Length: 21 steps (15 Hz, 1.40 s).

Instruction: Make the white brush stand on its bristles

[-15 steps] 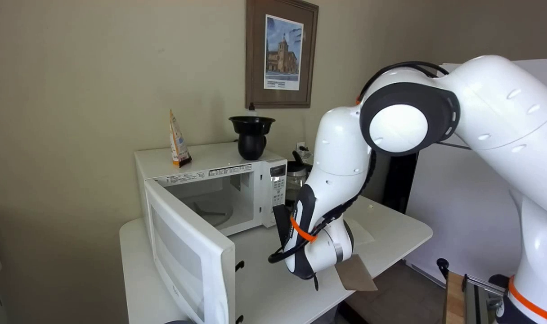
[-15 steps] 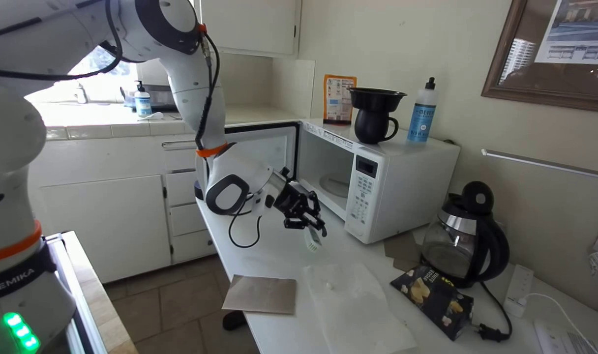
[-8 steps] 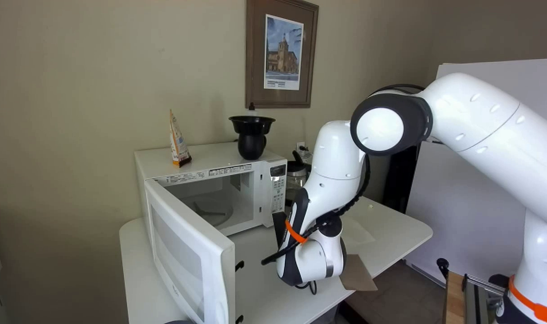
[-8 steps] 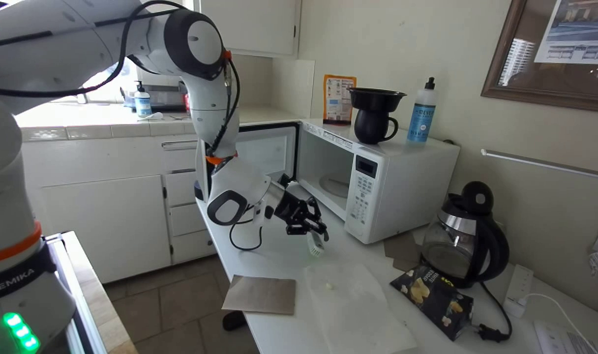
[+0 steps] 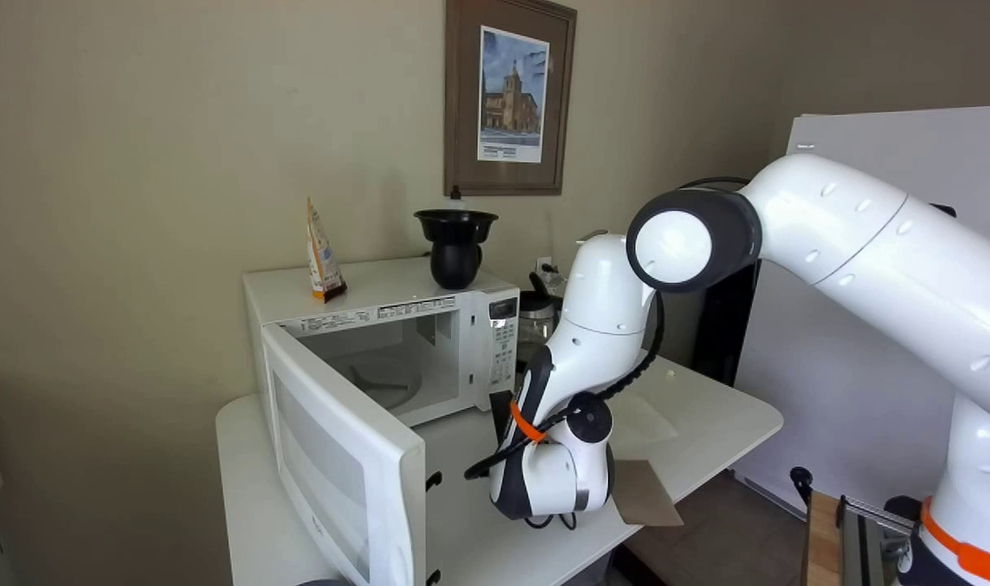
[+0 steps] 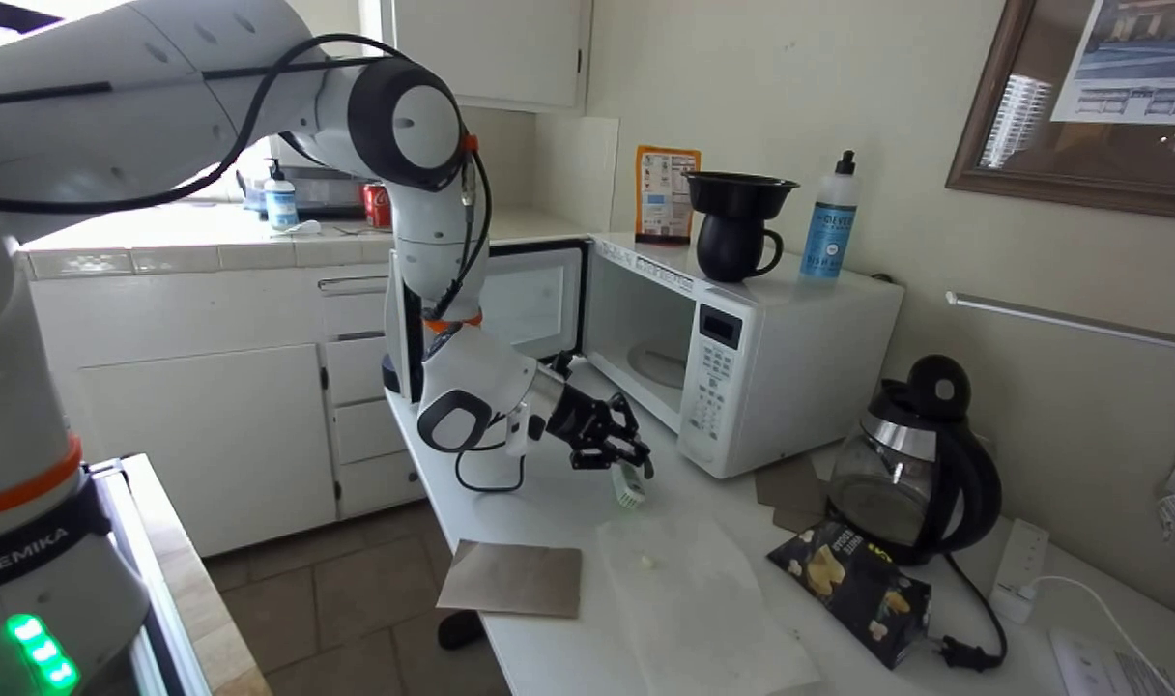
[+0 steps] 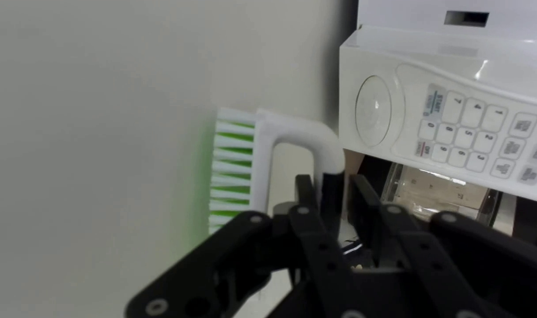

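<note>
Evidently, the brush [image 7: 261, 154], near the microwave [image 6: 719, 387], is presented bristles [image 7: 233, 167] toward the table [image 6: 544, 522], presumably to stand on them; contact unconfirmed. The gripper [image 7: 332, 181] straddles its handle [image 7: 330, 159], leaving the bristles free; whether it clamps cannot be told. Versus a second earlier, brush and gripper sit lower, elbow [image 6: 421, 126] dropped.

Open tabletop [image 6: 573, 517] between brush [image 7: 260, 168] and cardboard [image 6: 510, 580]
You can pass there; microwave [image 6: 819, 358] and open door [image 5: 340, 456] are your obstacles.
</note>
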Each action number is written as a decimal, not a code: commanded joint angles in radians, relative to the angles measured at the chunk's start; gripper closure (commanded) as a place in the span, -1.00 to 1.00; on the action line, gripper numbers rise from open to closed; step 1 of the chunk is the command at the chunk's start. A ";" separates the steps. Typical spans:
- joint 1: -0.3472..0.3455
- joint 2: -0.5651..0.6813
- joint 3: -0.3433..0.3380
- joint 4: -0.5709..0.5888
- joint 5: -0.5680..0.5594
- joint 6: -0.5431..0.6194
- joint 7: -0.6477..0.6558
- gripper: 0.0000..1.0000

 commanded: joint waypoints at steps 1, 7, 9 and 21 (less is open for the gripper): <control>-0.035 0.045 0.045 0.048 0.008 0.057 -0.048 -0.15; -0.059 0.050 0.081 0.056 0.006 0.090 -0.087 -0.74; -0.075 0.016 0.097 0.019 -0.009 0.075 -0.087 -0.80; -0.213 -0.540 0.099 -0.314 0.066 -0.566 -0.526 -1.00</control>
